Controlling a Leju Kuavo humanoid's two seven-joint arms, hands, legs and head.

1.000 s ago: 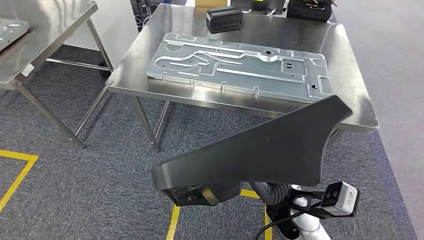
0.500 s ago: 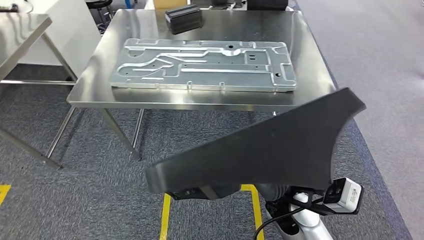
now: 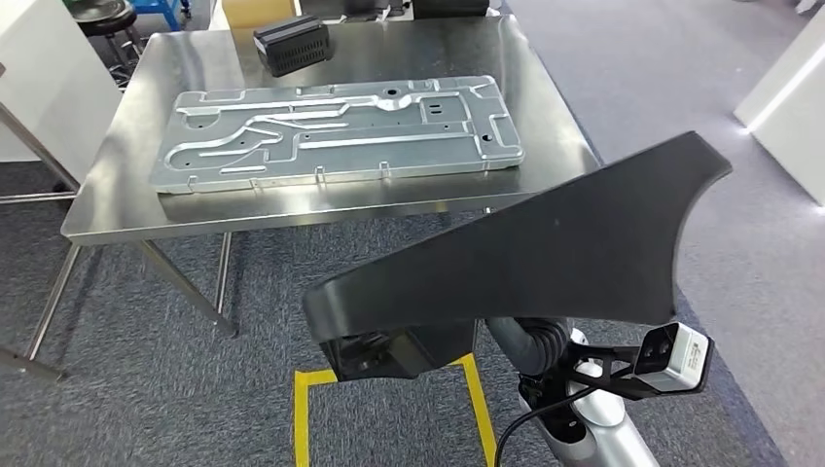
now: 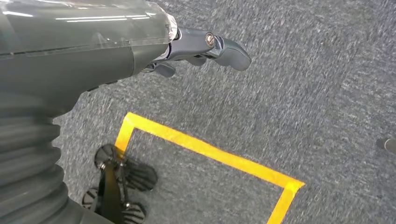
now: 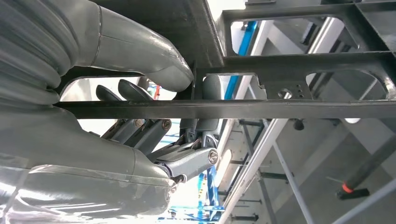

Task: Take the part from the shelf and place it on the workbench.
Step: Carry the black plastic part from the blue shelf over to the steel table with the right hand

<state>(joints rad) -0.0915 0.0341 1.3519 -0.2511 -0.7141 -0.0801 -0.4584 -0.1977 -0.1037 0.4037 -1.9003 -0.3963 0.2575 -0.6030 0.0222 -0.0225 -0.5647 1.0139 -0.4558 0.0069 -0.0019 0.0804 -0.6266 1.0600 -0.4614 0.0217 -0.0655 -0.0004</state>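
The part (image 3: 525,263) is a large, flat black panel with a flared end, held tilted low in front of me in the head view. My right hand (image 5: 154,135) grips a bar of its ribbed underside (image 5: 289,60), thumb on one side and fingers on the other. In the head view the panel hides that hand, and my right forearm (image 3: 584,418) shows below it. The steel workbench (image 3: 107,209) stands ahead and to the left, apart from the part. My left hand (image 4: 205,46) hangs over grey carpet and holds nothing.
On the workbench lie a large stamped aluminium plate (image 3: 340,131) and, behind it, a small black box (image 3: 294,44). Yellow floor tape (image 3: 302,418) marks the carpet at my feet. A white cabinet (image 3: 793,107) stands to the right, with carpet between it and the bench.
The whole view has shifted: the workbench now sits further left and its near edge is turned differently. The black part stays in my right hand, in about the same place in the view.
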